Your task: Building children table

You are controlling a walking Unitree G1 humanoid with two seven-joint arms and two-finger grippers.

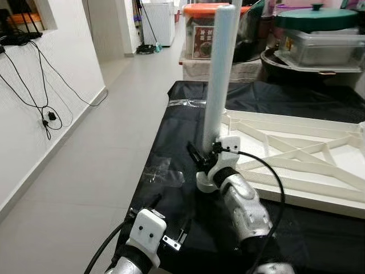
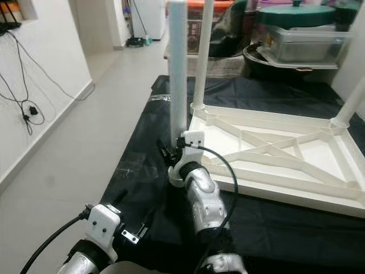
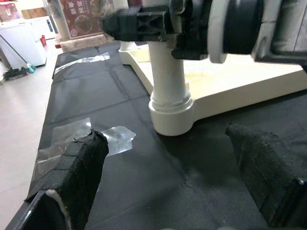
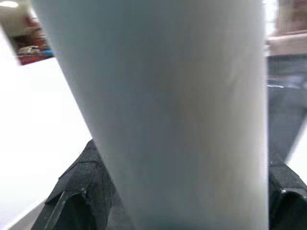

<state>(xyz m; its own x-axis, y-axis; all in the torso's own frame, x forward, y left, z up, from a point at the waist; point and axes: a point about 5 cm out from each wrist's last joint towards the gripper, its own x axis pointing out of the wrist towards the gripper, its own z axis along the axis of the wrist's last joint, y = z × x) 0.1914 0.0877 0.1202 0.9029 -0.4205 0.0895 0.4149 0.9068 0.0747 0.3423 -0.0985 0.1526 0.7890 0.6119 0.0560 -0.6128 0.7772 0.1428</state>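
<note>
A white table top (image 2: 274,165) lay upside down on a black sheet (image 2: 142,142) on a raised table. The sheet had bits of clear tape (image 3: 96,136) stuck on it. The table top showed its ribs, and a leg (image 2: 202,51) stood up at its far corner, at about 12 o'clock. Another leg (image 2: 352,100) stood at the 2 o'clock corner.

The right gripper (image 2: 178,149) was shut around a third leg (image 2: 178,68) low down. That leg stood straight up at the near corner of the table top, at about 12 o'clock from the robot. Its fat bottom end (image 3: 171,117) rested on the black sheet, touching the table top's corner. In the right wrist view the leg sat between the two black fingers (image 4: 81,191), very close and blurry.

The left gripper (image 3: 168,191) hung low at about 7 o'clock, near the edge of the sheet. Its two black fingers (image 3: 76,177) were spread wide apart and held nothing. They pointed at the bottom of the held leg, with a gap of black sheet between.

Past the sheet, at 12 to 1 o'clock, stood boxes (image 1: 205,31) and a tub with a green lid (image 1: 316,18). A white wall (image 1: 51,85) with black wires (image 1: 40,97) ran along at 10 o'clock.
</note>
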